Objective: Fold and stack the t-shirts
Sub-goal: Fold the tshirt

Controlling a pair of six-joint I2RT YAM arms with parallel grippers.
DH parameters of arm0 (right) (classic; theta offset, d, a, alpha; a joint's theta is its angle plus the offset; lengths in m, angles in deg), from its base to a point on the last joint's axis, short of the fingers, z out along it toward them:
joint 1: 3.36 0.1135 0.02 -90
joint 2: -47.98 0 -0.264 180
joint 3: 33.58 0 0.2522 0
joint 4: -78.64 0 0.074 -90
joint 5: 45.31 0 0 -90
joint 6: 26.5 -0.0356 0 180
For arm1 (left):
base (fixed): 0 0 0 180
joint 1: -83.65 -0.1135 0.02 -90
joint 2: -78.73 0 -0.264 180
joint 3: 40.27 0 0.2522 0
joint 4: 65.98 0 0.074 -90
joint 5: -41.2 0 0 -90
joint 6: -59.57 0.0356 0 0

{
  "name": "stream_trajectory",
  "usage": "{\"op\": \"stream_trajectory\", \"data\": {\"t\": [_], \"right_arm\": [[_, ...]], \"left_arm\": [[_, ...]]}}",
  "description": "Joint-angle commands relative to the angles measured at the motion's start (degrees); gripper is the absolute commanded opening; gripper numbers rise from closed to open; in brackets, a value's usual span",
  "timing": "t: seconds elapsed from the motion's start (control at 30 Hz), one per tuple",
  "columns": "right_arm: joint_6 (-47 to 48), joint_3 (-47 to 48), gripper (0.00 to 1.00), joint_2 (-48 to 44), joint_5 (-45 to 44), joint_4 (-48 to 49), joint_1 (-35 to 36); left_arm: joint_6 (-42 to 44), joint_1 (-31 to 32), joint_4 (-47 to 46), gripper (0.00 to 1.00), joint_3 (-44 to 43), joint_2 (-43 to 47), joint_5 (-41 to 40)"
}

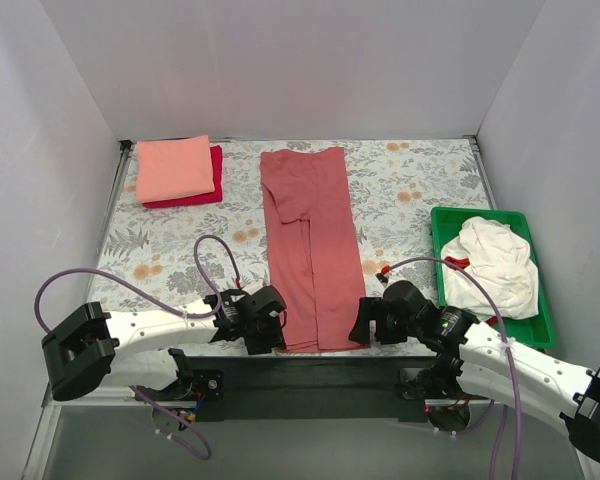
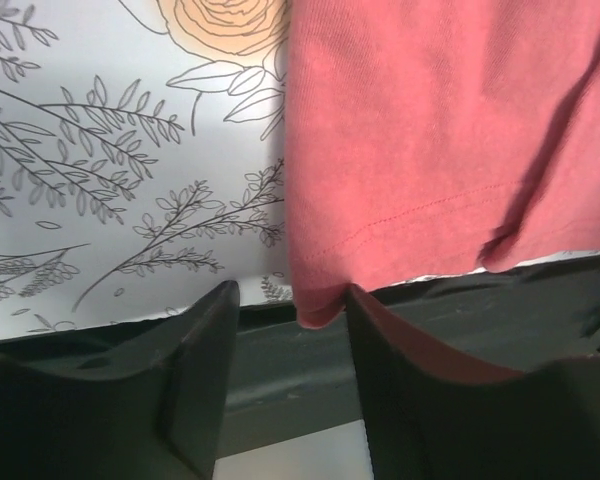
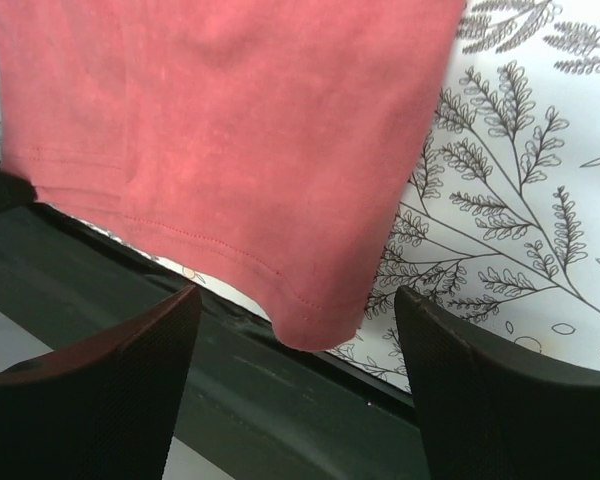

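Both claws are down low at the near table edge, and the red shirt (image 1: 310, 250) lies right between them, folded into one long strip. Its long axis runs straight away from the claws toward the far wall, hem at the claw end, the top end far out and leaning a touch to the left, with a sleeve tucked in across the far half. The left claw (image 1: 272, 328) sits at the hem's left corner with its jaws spread. From its wrist camera the left claw (image 2: 291, 300) has that corner of the red shirt (image 2: 430, 130) hanging into the gap, right against the inner face of one of the fingers (image 2: 410, 400), not pinched. The right claw (image 1: 364, 322) mirrors it at the other corner, also released. In its own view the right claw (image 3: 298, 300) is wide apart, and the rounded corner of the red shirt (image 3: 220, 120) droops over the dark table edge between the fingers (image 3: 480, 380), touching neither. Far beyond the left claw, a pink shirt (image 1: 175, 168) lies folded square on a crimson shirt (image 1: 216, 188). Just past the right claw and outboard of it, a white shirt (image 1: 495, 265) sits crumpled in the green tray (image 1: 440, 225). The floral table (image 1: 410, 190) shows on both sides.
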Motion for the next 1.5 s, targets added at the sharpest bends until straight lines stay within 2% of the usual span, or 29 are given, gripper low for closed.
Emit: {"op": "stream_trajectory", "data": {"t": [0.0,0.1,0.23,0.27,0.3,0.33,0.4,0.43,0.57,0.73,0.8,0.97,1.1,1.23,1.47], "right_arm": [[-1.5,-1.3,0.82,-0.3,2.0,-0.3,-0.2],[-1.8,-1.6,0.78,-0.1,1.9,-0.4,-0.1],[-2.2,-1.7,0.63,0.8,2.1,-0.4,-0.1],[-2.4,-1.9,0.61,1.0,2.5,-0.4,-0.2],[-2.4,-2.2,0.59,1.5,2.5,-0.4,-0.1],[-2.6,-2.4,0.54,1.6,2.5,-0.3,-0.2],[-3.1,-2.8,0.50,2.2,2.4,-0.4,-0.1],[-3.3,-3.0,0.44,2.4,2.9,-0.5,-0.1],[-3.7,-3.8,0.32,3.5,3.6,-0.4,-0.2],[-2.9,-3.8,0.06,3.4,5.3,-0.4,0.0],[-2.1,-3.9,0.01,2.5,7.7,-0.3,-0.1],[0.0,-5.3,0.01,-1.7,12.3,2.1,-0.1],[0.4,-5.9,0.01,-4.5,14.9,7.7,0.1],[1.2,-3.5,0.01,-3.6,12.1,10.4,0.0],[4.6,4.7,0.01,0.2,2.9,10.3,0.0]], "left_arm": [[-0.6,0.1,-1.7,0.38,0.2,-1.7,-0.6],[-0.8,0.2,-1.7,0.30,0.3,-2.3,-0.9],[-0.6,0.2,-2.0,0.11,0.7,-2.3,-0.6],[-0.7,0.1,-2.0,0.02,0.8,-2.2,-0.5],[-0.8,0.2,-2.1,0.00,1.0,-2.2,-0.3],[-0.8,0.2,-2.0,0.00,1.2,-2.1,-0.2],[-0.8,0.2,-2.2,0.00,2.1,-1.7,0.4],[-1.0,0.2,-2.2,0.00,2.6,-1.4,0.4],[-1.6,0.2,-2.0,0.00,3.7,-0.1,0.6],[-2.3,0.2,-0.6,0.00,4.8,1.5,0.9],[-2.1,0.1,0.3,0.00,5.0,3.3,1.0],[0.1,0.2,0.7,0.00,5.5,9.1,3.0],[-0.5,0.2,-0.7,0.00,5.9,12.3,1.7],[0.2,0.2,-3.6,0.00,4.2,12.3,-0.2],[2.3,0.1,0.4,0.00,-4.6,6.8,-11.6]]}}
